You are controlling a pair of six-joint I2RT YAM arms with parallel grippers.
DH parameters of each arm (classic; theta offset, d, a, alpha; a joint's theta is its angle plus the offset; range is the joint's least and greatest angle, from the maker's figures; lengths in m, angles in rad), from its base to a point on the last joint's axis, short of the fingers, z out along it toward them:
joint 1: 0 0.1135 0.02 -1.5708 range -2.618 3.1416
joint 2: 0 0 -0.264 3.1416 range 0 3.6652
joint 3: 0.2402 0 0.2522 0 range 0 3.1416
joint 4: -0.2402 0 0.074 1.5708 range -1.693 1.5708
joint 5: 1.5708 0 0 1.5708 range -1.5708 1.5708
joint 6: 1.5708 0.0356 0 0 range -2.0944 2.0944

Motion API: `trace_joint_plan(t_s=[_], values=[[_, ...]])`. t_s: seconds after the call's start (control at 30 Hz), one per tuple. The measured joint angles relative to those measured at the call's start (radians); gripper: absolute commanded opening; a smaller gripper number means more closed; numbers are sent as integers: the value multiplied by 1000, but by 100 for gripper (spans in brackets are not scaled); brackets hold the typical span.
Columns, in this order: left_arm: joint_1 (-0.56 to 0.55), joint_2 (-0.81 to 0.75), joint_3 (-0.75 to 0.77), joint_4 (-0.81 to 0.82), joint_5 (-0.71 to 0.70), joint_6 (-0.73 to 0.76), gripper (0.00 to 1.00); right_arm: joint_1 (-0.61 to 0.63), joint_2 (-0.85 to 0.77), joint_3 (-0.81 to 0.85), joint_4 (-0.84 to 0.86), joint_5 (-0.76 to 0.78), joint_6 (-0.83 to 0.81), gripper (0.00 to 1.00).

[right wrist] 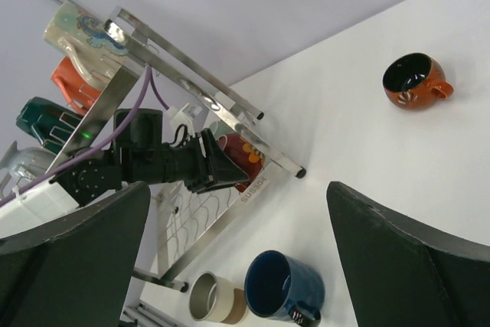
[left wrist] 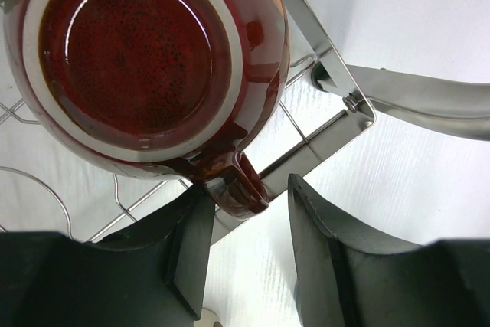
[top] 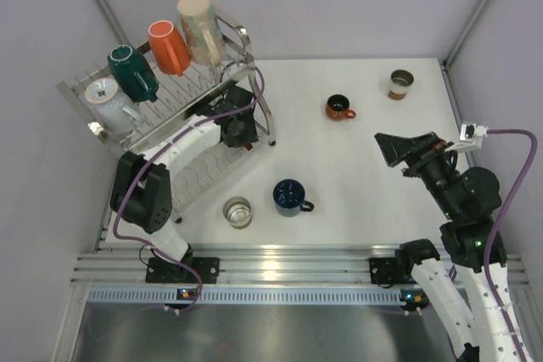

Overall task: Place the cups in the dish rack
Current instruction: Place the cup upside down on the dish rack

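The dish rack (top: 242, 40) stands at the far left. Its top tier holds a white cup (top: 109, 101), a dark teal cup (top: 131, 72), an orange cup (top: 168, 46) and a tall beige cup (top: 201, 27). My left gripper (top: 240, 129) reaches into the lower tier. In the left wrist view it (left wrist: 249, 193) is open. A red mug (left wrist: 145, 59) lies base-up on the wires, with its handle (left wrist: 239, 189) between my fingertips, close to the left finger. My right gripper (top: 390, 148) is open and empty above the right of the table.
On the table are a navy mug (top: 290, 197), a steel-and-beige cup (top: 237, 212), a small brown mug (top: 339, 108) and another small cup (top: 400, 84) at the far right. The rack's frame bar (left wrist: 321, 147) runs just past my left fingertips.
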Motion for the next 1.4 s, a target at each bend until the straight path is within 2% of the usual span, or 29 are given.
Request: trace_joint_plan(t_s=[0.3,0.63,1.07,1.27,1.4], values=[[-6,-6,-19,19,0,26,49,0,1,0,-4,3,-10,99],[-8,-87,-110,23,-25,30,50,0,2,0,-10,4,-17,99],[-8,-107,-123,24,-19,55,50,0,8,0,-24,4,-26,99],[-10,-120,-142,25,-21,43,41,0,8,0,-30,4,-26,99],[-11,-120,-144,26,-17,29,38,0,8,0,-32,4,-31,99]])
